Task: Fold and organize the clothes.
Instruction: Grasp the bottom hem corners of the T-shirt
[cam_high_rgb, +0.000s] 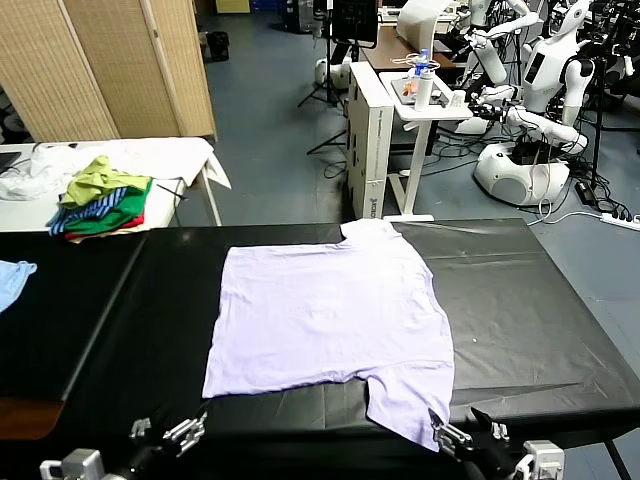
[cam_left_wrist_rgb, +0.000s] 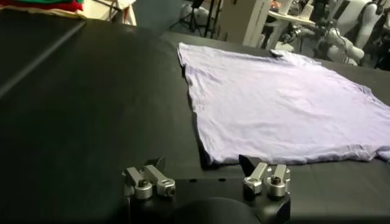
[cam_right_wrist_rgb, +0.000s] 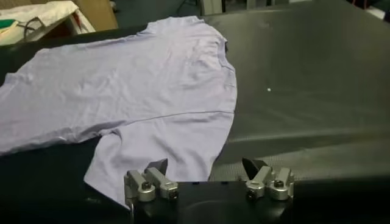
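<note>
The clothes, one pale lavender T-shirt (cam_high_rgb: 330, 310), lie spread flat on the black table (cam_high_rgb: 520, 300). One sleeve (cam_high_rgb: 405, 405) points toward the near edge and the other toward the far edge. My left gripper (cam_high_rgb: 165, 435) hovers open at the near edge, just short of the shirt's near left corner (cam_left_wrist_rgb: 210, 155). In the left wrist view the left gripper (cam_left_wrist_rgb: 203, 164) holds nothing. My right gripper (cam_high_rgb: 470, 435) is open at the near edge beside the near sleeve (cam_right_wrist_rgb: 164, 146). In the right wrist view the right gripper (cam_right_wrist_rgb: 205, 165) is empty, with one fingertip over the sleeve's edge.
A green, yellow, striped and red pile of clothes (cam_high_rgb: 100, 200) sits on a white table at the back left. A light blue garment (cam_high_rgb: 12, 280) lies at the far left edge. Beyond the table stand a white cart (cam_high_rgb: 385, 130) and parked robots (cam_high_rgb: 530, 120).
</note>
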